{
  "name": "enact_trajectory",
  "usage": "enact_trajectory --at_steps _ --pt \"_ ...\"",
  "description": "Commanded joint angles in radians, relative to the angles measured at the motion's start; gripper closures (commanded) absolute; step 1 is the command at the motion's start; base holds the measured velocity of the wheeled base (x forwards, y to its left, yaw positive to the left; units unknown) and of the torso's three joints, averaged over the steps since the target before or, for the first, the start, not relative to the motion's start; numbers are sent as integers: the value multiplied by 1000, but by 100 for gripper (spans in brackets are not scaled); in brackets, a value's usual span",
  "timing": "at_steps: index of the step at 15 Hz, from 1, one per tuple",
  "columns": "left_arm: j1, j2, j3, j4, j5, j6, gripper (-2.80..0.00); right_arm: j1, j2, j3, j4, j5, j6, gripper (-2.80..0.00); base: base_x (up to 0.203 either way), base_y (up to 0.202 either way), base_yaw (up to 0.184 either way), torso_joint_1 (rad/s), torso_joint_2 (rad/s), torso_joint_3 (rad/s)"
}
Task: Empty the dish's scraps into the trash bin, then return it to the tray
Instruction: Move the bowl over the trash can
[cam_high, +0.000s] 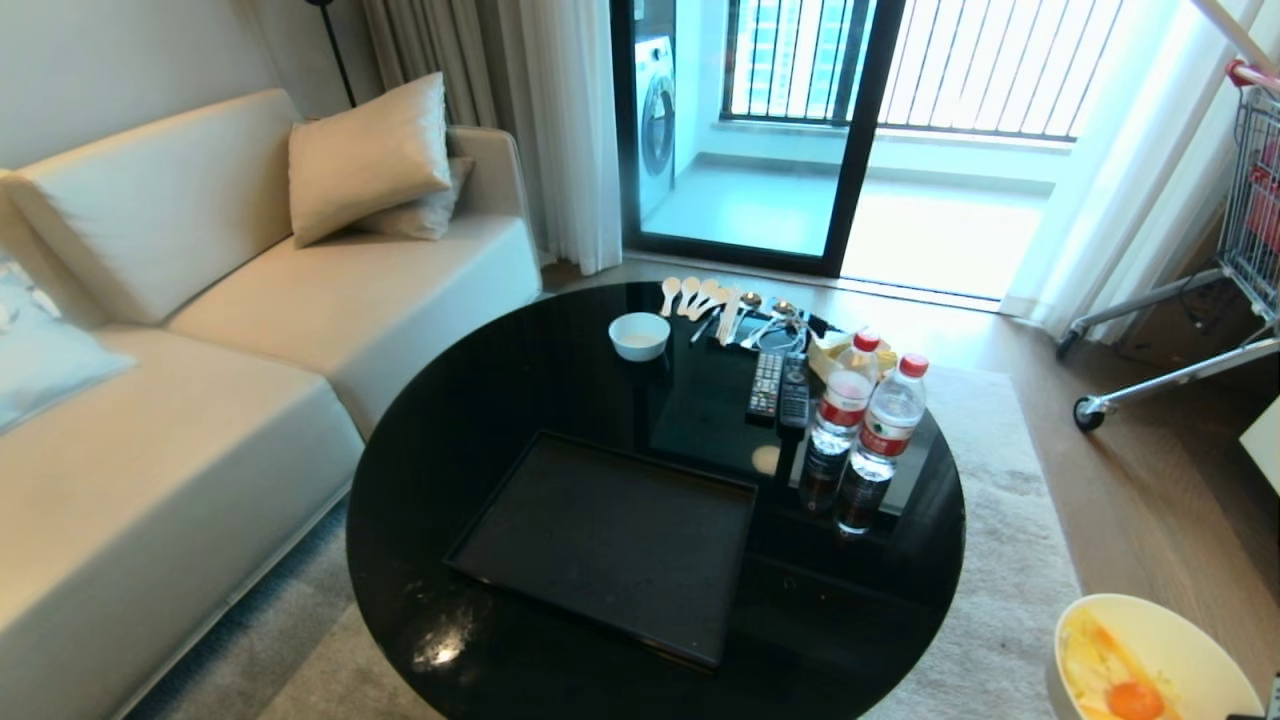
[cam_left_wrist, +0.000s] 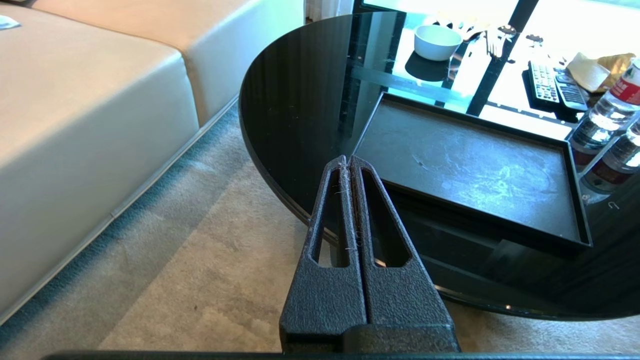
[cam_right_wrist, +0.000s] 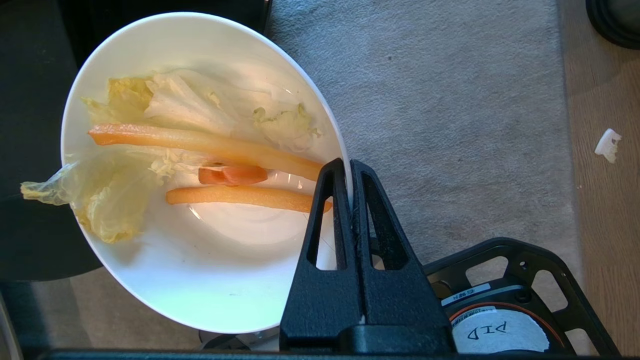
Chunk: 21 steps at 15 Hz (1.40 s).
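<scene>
The right gripper is pinched tight on the rim of the deep round white dish, one finger inside the wall and one outside, and holds it off the table, out past the near right edge of the round glossy black table and above the pale beige carpet. In the head view only part of the dish shows, at the lower right corner. Inside it lie the scraps: limp pale yellow cabbage leaves, two long pale orange strips and a small orange piece between the strips; one leaf hangs over the rim on the side away from the gripper. The flat black rectangular tray sits bare on the near half of the table, close to its near edge. The left gripper hangs with its fingers pressed together and nothing between them, beside the near left edge of the table, over the carpet. Toward the far edge of the table stand a smaller white bowl and a row of pale wooden spoons; toward the right edge lie two dark remote controls and stand two clear plastic water bottles with red caps. A cream leather sofa runs along the table's left side.
</scene>
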Motion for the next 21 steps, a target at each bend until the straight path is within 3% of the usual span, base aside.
enact_trajectory --at_steps 1,7,17,21 --pt "0 0 0 0 0 -1 0 0 7 1 -1 -2 5 0 0 0 0 0 0 0" --pt "0 0 0 0 0 -1 0 1 7 4 1 0 2 0 0 0 0 0 0 0" --pt "0 0 0 0 0 -1 0 9 5 7 1 0 2 0 -179 0 0 2 2 4" --pt "0 0 0 0 0 -1 0 16 3 5 1 -2 2 0 -25 0 -1 -2 0 2"
